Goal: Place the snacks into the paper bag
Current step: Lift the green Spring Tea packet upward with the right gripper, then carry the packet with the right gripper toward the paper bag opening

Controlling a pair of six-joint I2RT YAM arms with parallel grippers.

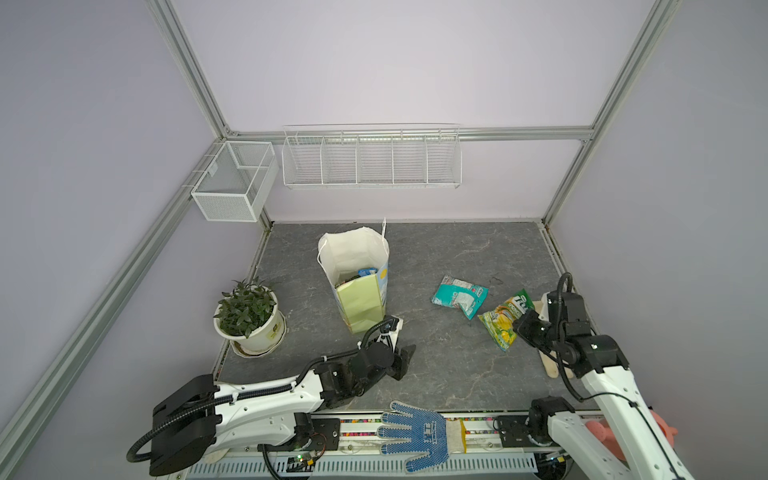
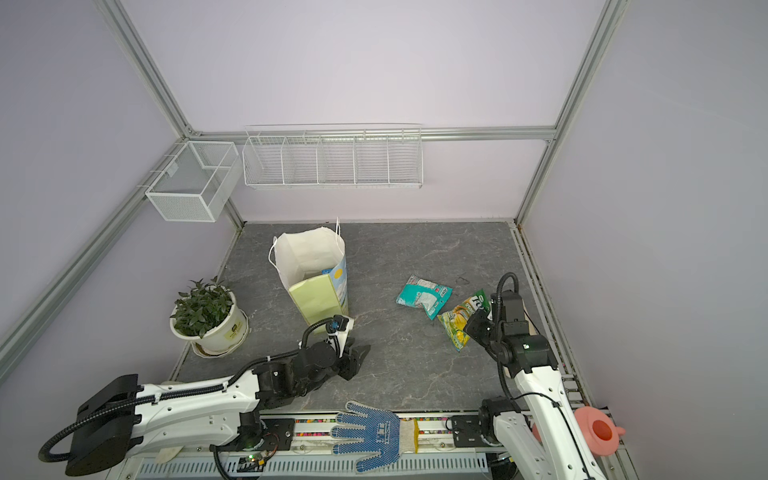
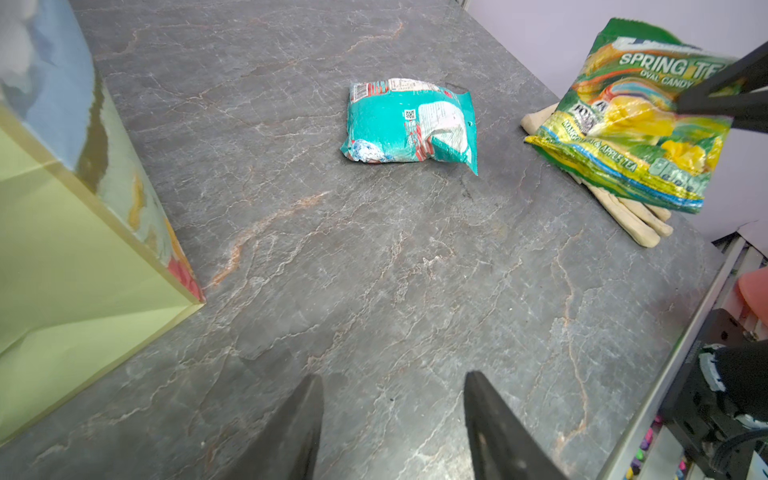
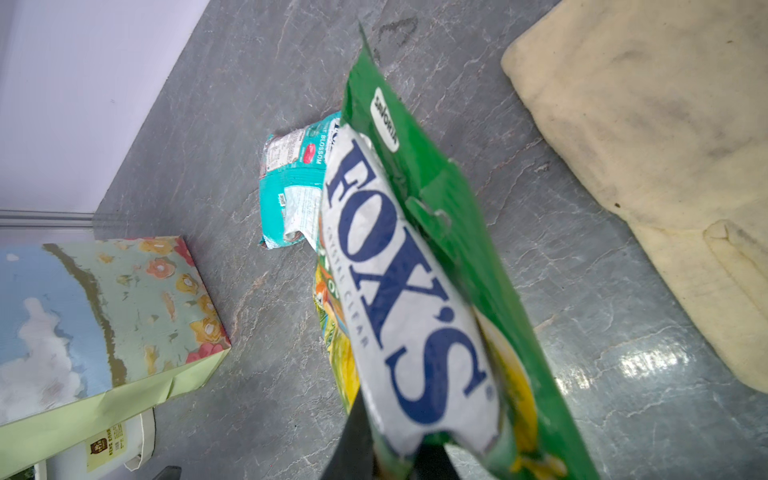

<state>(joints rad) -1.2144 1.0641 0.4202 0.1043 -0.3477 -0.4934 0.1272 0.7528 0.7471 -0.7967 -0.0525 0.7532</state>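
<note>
The paper bag [image 1: 353,266] [image 2: 311,266] stands upright and open at mid-table, with several snacks inside, a blue one [image 1: 367,272] on top. A teal packet [image 1: 459,296] [image 3: 409,122] [image 4: 291,199] lies flat to its right. My right gripper [image 1: 524,326] [image 4: 395,449] is shut on a green-and-yellow candy packet [image 1: 505,318] [image 3: 631,124] [image 4: 407,291], which hangs tilted above the table by the right edge. Just in front of the bag's pale green side [image 3: 62,232], my left gripper [image 1: 405,357] [image 3: 392,378] is open and holds nothing.
A potted plant [image 1: 249,316] stands left of the bag. Cream gloves [image 3: 623,208] [image 4: 665,166] lie under the held packet at the right edge. A blue dotted glove [image 1: 415,432] rests on the front rail. White wire baskets [image 1: 370,160] hang on the back wall.
</note>
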